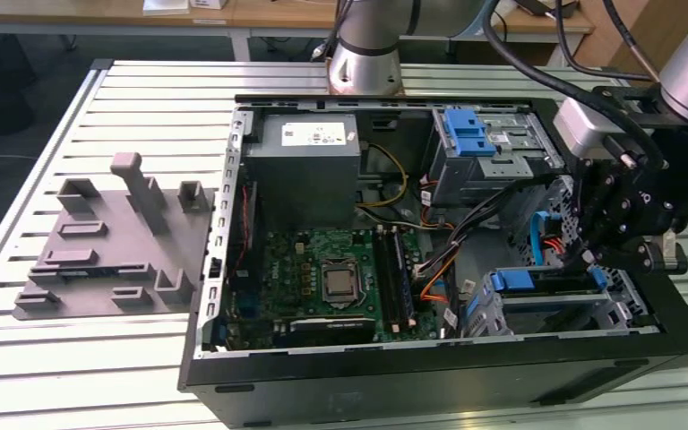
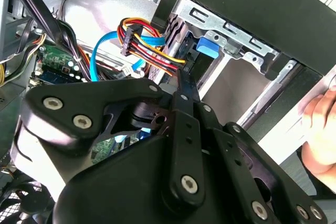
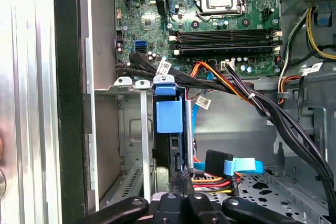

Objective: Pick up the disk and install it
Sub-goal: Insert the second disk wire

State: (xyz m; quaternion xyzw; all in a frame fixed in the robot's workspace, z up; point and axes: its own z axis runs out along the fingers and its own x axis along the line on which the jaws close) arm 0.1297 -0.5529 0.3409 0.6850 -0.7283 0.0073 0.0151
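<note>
Reaching down into the open computer case (image 1: 219, 269) on the table (image 1: 105, 358), the gripper (image 1: 613, 255) worked at the drive cage (image 1: 565, 309) in the corner nearest the exterior view's right. The disk (image 3: 169, 116) stood on edge in a slot of that cage, its blue carrier tab facing out, apparently seated or nearly so.

The main risk, as I judged it, lay in the cabling: a bundle of coloured power wires (image 2: 144, 48) and a blue data cable (image 3: 242, 166) crowded just beside the drive's rear end, so any sideways drift of the arm could snag them or strain their plugs. A drive left partly inserted could also bind in its rails if pushed at an angle.

In both wrist views the gripper's fingers (image 2: 184, 85) looked pressed close together, their tips against the drive's end edge directly ahead; whether they pinched it or merely pushed I could not tell. A hand (image 2: 320, 129) rested by the case's outer wall.
</note>
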